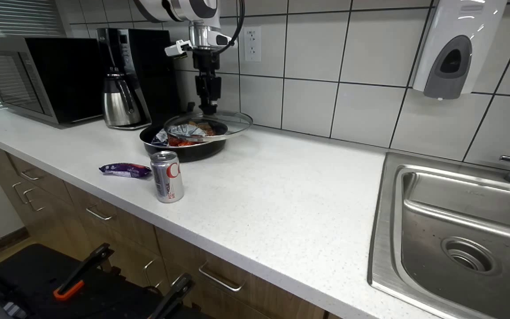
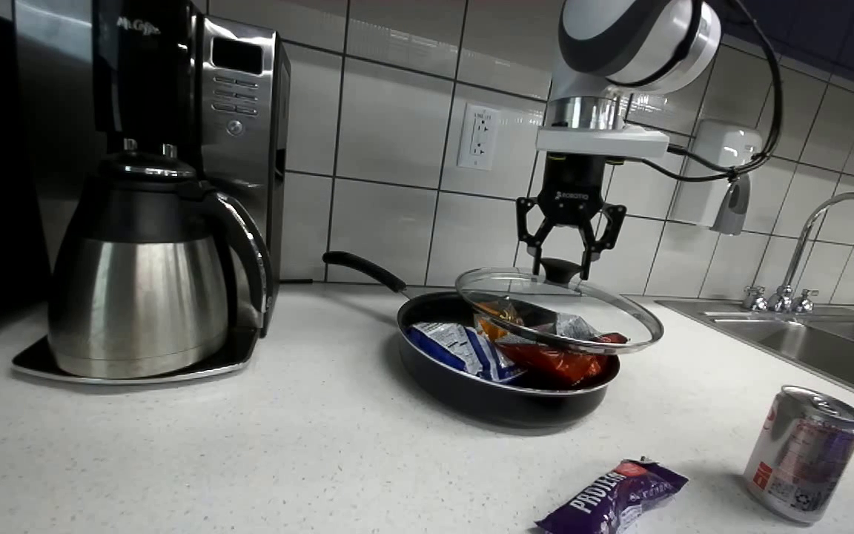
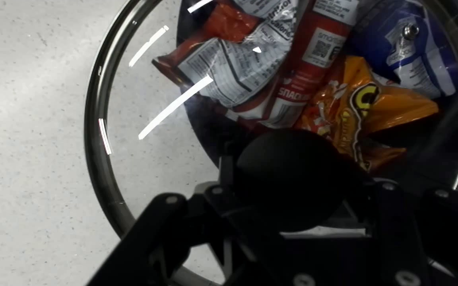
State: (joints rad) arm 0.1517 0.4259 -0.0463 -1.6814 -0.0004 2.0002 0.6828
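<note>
One glass lid (image 2: pixel 559 305), partly over a pan (image 2: pixel 501 404)
Tool (image 2: pixel 560 268) clamped on the lid's knob (image 2: pixel 560 274); snack bags (image 2: pixel 464 350) inside the pan.

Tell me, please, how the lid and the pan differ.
The lid is clear glass, while the pan is black. The lid has a knob; the pan has a long handle. The gripper holds the lid, whereas the pan rests on the counter. Both are round.
</note>
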